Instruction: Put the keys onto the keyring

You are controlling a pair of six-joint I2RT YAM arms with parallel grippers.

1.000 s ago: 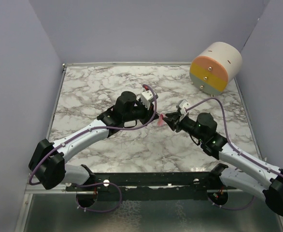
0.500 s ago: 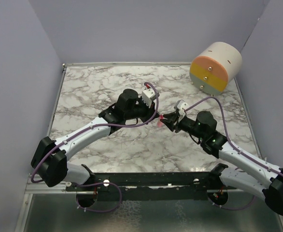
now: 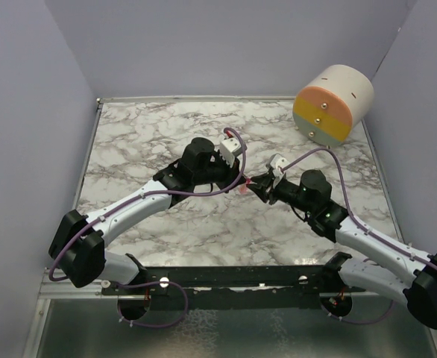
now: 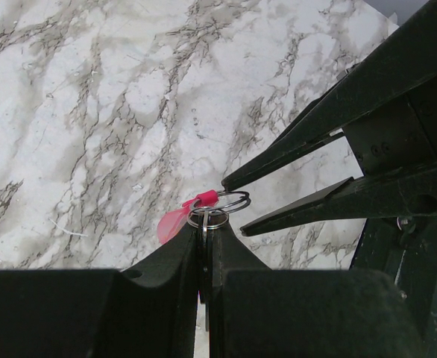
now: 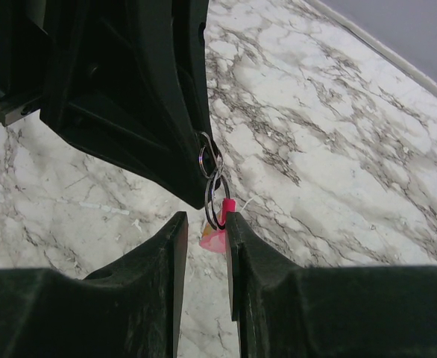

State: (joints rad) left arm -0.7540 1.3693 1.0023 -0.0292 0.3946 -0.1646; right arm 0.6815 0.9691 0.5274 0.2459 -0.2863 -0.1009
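I see both grippers meeting at the pink keyring, mid-frame.

From the top, my left gripper (image 3: 237,176) and right gripper (image 3: 256,182) sit tip to tip in the middle of the marble table (image 3: 144,134), with the keyring (image 3: 245,185) between them. In the left wrist view, my left fingers (image 4: 166,276) at the bottom are clenched on a small ring (image 4: 208,218), and the pink tag hangs just left of it. In the right wrist view, my right fingers (image 5: 155,261) at the bottom stand apart, with the keyring's wire loop and tag in the gap. I cannot pick out the key.
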